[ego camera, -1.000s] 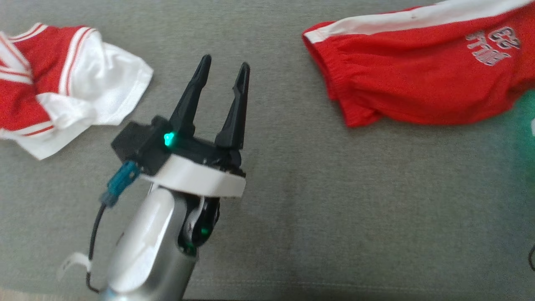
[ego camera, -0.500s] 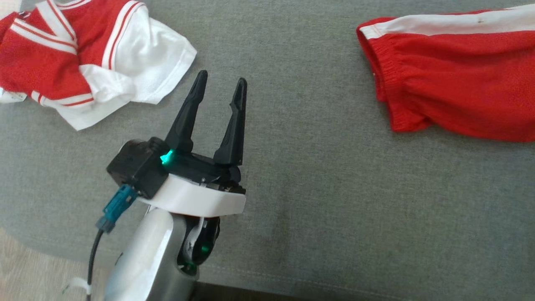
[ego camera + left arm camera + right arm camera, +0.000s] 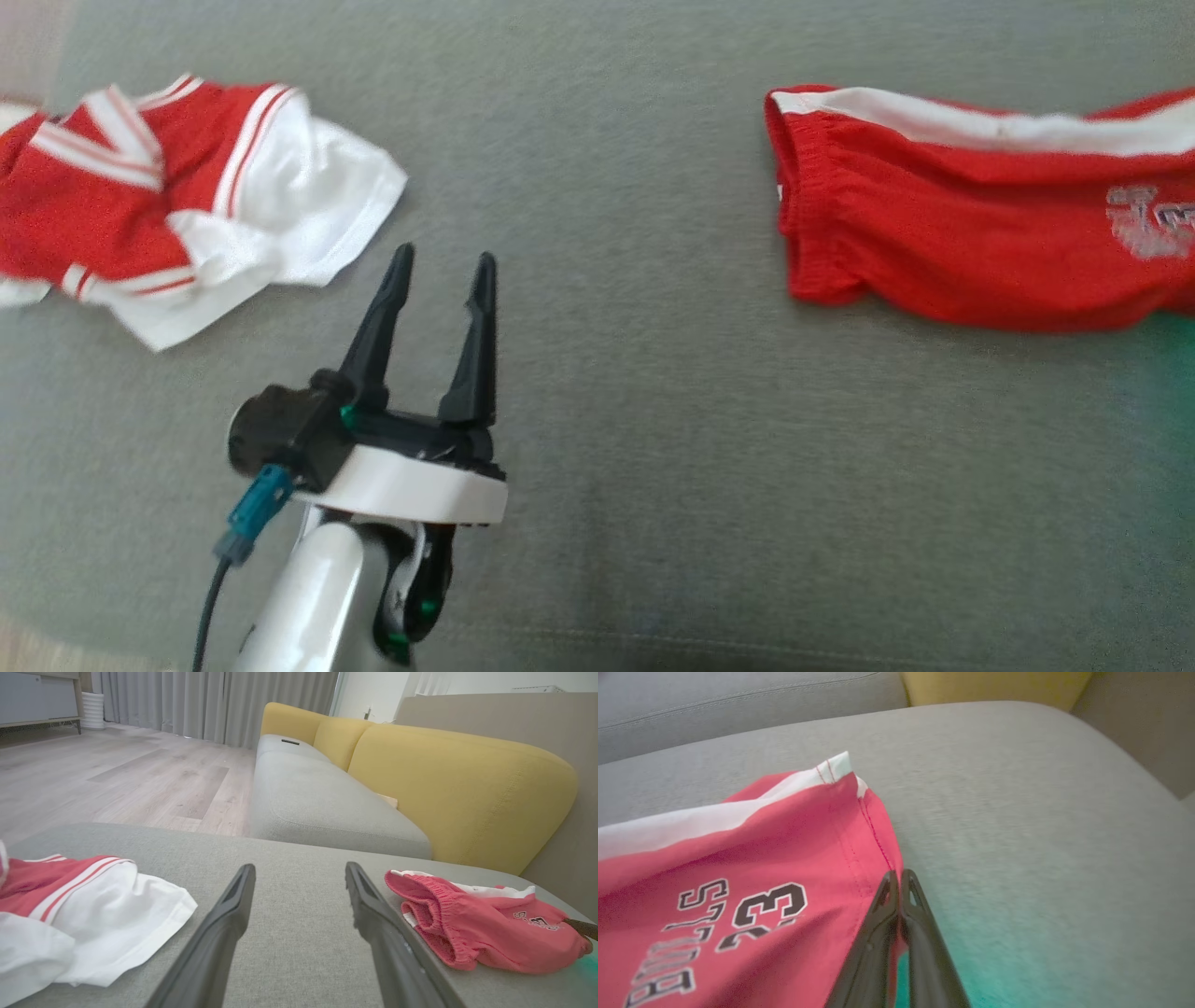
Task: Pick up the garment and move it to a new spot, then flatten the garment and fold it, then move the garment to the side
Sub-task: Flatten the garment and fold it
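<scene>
A: Status: right gripper (image 3: 899,876) is clamped tight on the hem edge of the red shorts (image 3: 738,858), at the side seam near the corner. Left gripper (image 3: 444,259) is spread wide and holds nothing. It hovers over the bare grey cushion (image 3: 653,448) between the shorts and the crumpled jersey (image 3: 187,205).

B: Where do the shorts lie?

A: Flat-ish on the cushion, robot's right side, waistband end toward the centre.

B: How much cloth is in the pinch?

A: Looks thin. The tips meet right on the hem line, with a sliver of red between the fingers lower down. Can't tell if it has one layer or both.

B: Risks?

A: First, the hem could slide out on the lift — shallow bite, and the fabric looks slick. Second, if it has one layer only, the shorts would open and hang bunched, so flattening gets harder. Third, a single-corner lift would drag the waistband end across the cushion and might roll it under.

B: Jersey?

A: Well apart from the shorts, near the left gripper. If that arm drifts outward it could snag the wrong garment.
</scene>
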